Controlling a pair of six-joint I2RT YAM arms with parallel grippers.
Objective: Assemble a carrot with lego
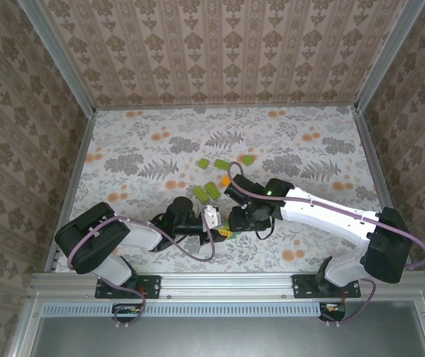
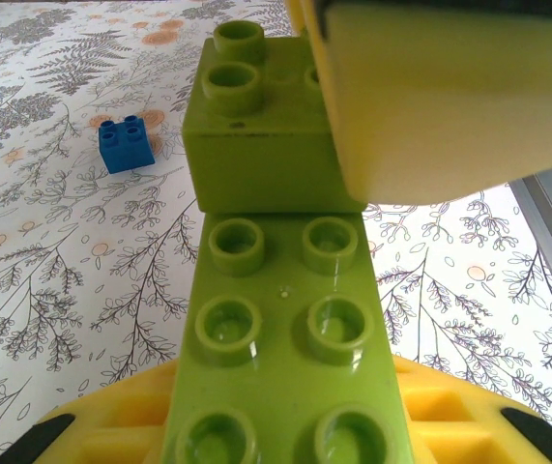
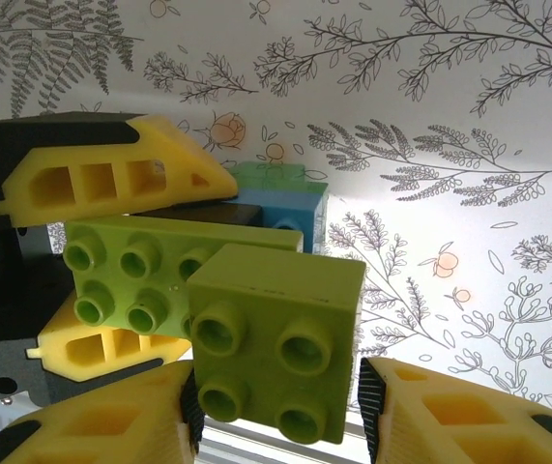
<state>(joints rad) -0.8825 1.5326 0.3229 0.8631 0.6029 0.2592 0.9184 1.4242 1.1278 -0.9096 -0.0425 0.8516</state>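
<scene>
Left gripper [image 2: 285, 430] is clamped on the carrot [image 3: 130, 275], low over the table [image 1: 309, 149] near its 6 o'clock edge. Right gripper [image 3: 277, 420] is open around a square lime brick [image 3: 276, 338] seated on the carrot's far end. Loose lego [image 1: 212, 165] lies at 12 o'clock of the grippers.

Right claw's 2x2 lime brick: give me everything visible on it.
The 2x2 brick is lime-green glossy plastic, a squat block with four hollow round studs. It is stacked on the studs at one end of the long brick, also lime, held by the left claw. The right claw is open around two opposite sides. Whether it is pressed fully home is unclear.
</scene>
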